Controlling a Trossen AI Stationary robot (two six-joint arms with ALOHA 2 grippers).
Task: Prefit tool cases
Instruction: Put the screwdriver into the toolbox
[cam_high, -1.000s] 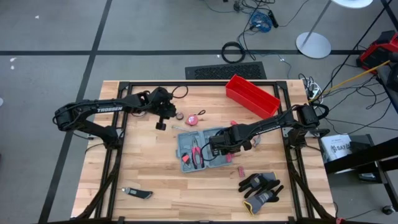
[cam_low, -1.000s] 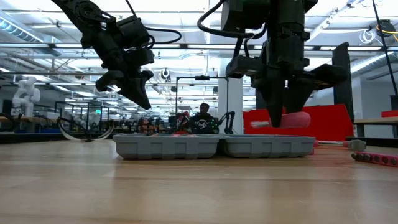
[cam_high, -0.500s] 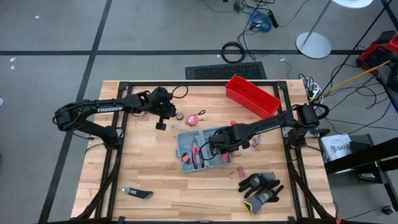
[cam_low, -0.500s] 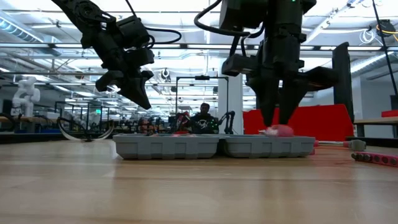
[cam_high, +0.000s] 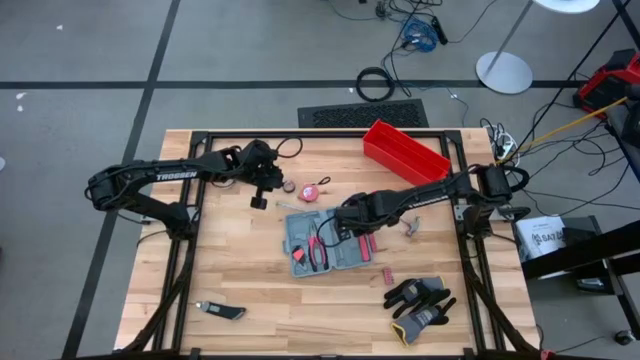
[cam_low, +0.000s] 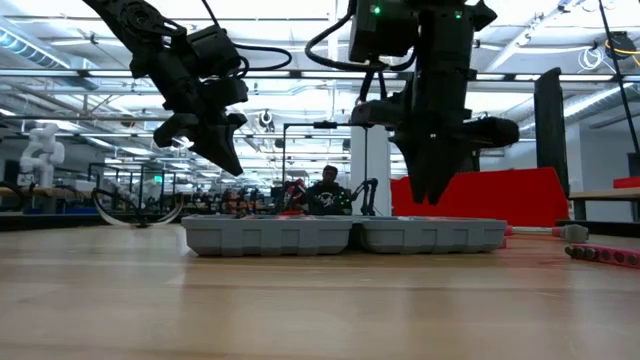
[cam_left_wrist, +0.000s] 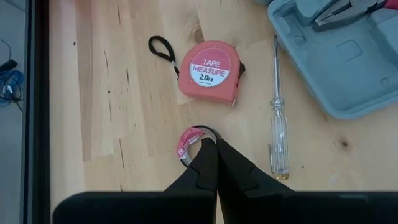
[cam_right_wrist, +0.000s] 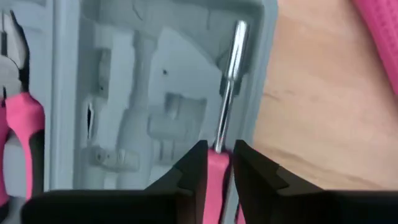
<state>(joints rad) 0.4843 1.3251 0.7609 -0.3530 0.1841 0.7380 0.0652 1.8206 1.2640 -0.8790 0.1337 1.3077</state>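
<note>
The tool case (cam_high: 327, 240) lies open and flat near the middle of the pale wooden surface (cam_high: 240, 285), a grey-blue plastic shell with rounded corners and a moulded grey inside of tool-shaped hollows; pink-handled pliers (cam_high: 316, 246) sit in its left half. The right claw (cam_high: 349, 215) hangs over the case's 1 o'clock corner, its dark fingers (cam_right_wrist: 194, 168) nearly shut on nothing above a pink-handled screwdriver (cam_right_wrist: 225, 93) whose bright steel shaft lies inside the right half's outer rim, with bare wood just beyond. In the low view that claw (cam_low: 432, 190) stands just above the case's low ribbed wall (cam_low: 345, 235). The left claw (cam_high: 258, 195) hovers well apart at the case's 10 o'clock, fingers (cam_left_wrist: 208, 168) pressed together and holding nothing; under its tips lies a small roll of pink tape (cam_left_wrist: 189, 142), with a rounded pink tape measure (cam_left_wrist: 208, 70) and a clear-handled screwdriver (cam_left_wrist: 277, 121) just beside. A glossy red bin (cam_high: 405, 153) stands tilted at the case's 1 o'clock near the far edge. Black-and-grey gloves (cam_high: 418, 303) lie at 5 o'clock toward the near edge, a small pink piece (cam_high: 386, 275) between them and the case, and a utility knife (cam_high: 220, 311) rests at 7 o'clock. The widest open wood runs along the near-left part, between knife and case.
</note>
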